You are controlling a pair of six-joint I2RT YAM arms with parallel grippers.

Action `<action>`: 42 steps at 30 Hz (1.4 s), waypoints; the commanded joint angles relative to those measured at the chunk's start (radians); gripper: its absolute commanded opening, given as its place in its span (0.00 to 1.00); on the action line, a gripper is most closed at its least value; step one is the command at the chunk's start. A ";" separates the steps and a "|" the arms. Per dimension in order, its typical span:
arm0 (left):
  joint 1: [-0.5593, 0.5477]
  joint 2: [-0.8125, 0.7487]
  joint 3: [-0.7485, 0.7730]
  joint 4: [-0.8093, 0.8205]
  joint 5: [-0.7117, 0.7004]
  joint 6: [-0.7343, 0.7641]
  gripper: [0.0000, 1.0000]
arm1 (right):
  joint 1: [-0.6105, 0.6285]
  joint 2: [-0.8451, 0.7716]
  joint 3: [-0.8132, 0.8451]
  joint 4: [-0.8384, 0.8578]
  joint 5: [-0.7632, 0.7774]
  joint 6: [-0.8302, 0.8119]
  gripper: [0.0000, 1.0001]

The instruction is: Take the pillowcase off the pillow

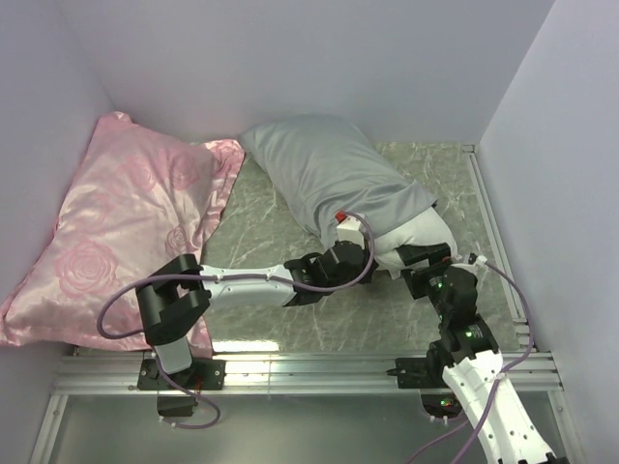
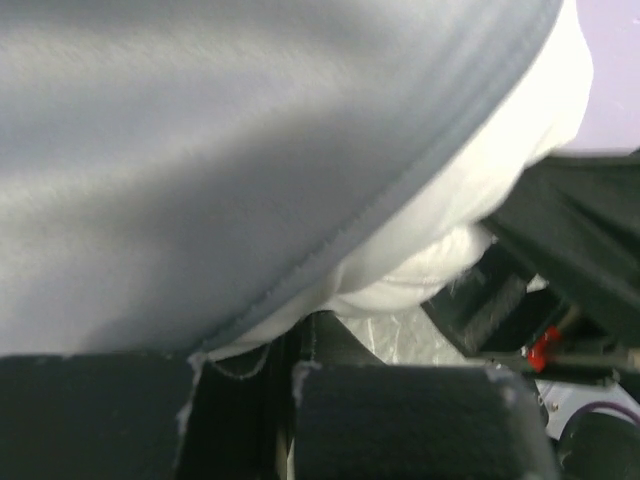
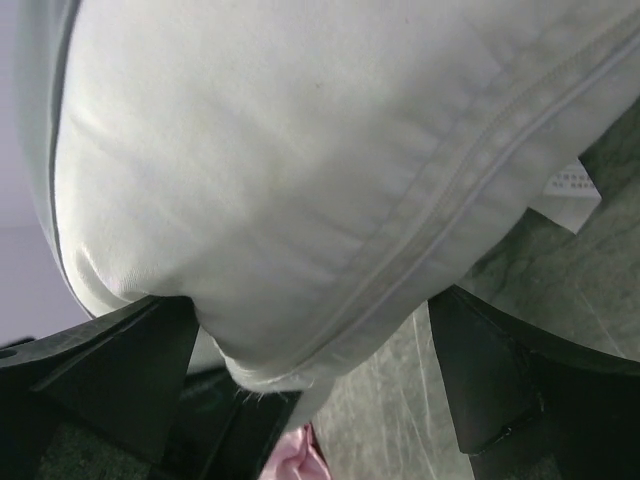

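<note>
While one grey pillowcase (image 1: 319,174) part-covers one white pillow (image 1: 424,232), one pink pillow (image 1: 126,222)

Lab test booth; plain white walls (image 1: 290,58); aluminium rail frame (image 1: 309,372)

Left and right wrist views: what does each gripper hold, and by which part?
Left gripper: the silver-grey shiny fabric pillowcase, by its hemmed open edge. Right gripper: nothing; open astride the seamed end of the plump white pillow.
</note>
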 commanded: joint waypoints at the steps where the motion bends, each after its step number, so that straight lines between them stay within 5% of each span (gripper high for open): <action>1: -0.039 -0.070 -0.033 0.049 0.002 -0.012 0.00 | -0.008 -0.001 0.043 0.095 0.104 -0.027 1.00; 6: -0.079 -0.125 -0.038 0.046 0.009 -0.003 0.00 | -0.008 0.113 0.117 0.164 0.100 -0.097 0.97; 9: -0.105 -0.139 0.024 0.002 -0.004 0.040 0.00 | -0.008 0.225 0.206 0.201 0.052 -0.177 0.84; 12: -0.113 -0.166 0.047 -0.020 0.003 0.060 0.00 | -0.008 0.328 0.348 0.164 0.023 -0.254 0.51; 13: -0.111 -0.174 0.054 -0.023 0.009 0.064 0.00 | -0.009 0.347 0.423 0.149 0.014 -0.296 0.26; 14: -0.113 -0.189 0.065 -0.031 0.017 0.072 0.00 | -0.008 0.363 0.459 0.124 0.009 -0.321 0.13; 16: -0.111 -0.203 0.100 -0.073 0.013 0.086 0.01 | -0.008 0.399 0.563 0.080 0.009 -0.378 0.00; 18: -0.108 -0.229 0.148 -0.116 -0.027 0.096 0.04 | -0.008 0.416 0.616 0.034 0.009 -0.418 0.00; 22: -0.047 -0.286 0.243 -0.297 -0.095 0.057 0.61 | -0.008 0.419 0.729 -0.029 0.033 -0.471 0.00; 25: 0.059 -0.373 0.219 -0.334 -0.100 0.015 0.76 | -0.006 0.436 0.797 -0.075 0.043 -0.508 0.00; 33: 0.572 -0.487 0.055 -0.324 0.086 -0.135 0.83 | -0.010 0.494 0.962 -0.146 0.043 -0.559 0.00; 36: 0.767 -0.421 -0.008 -0.230 0.239 -0.221 0.82 | -0.009 0.523 1.045 -0.175 0.044 -0.565 0.00; 42: 0.935 -0.167 0.057 -0.112 0.411 -0.319 0.82 | -0.011 0.549 1.122 -0.207 0.041 -0.562 0.00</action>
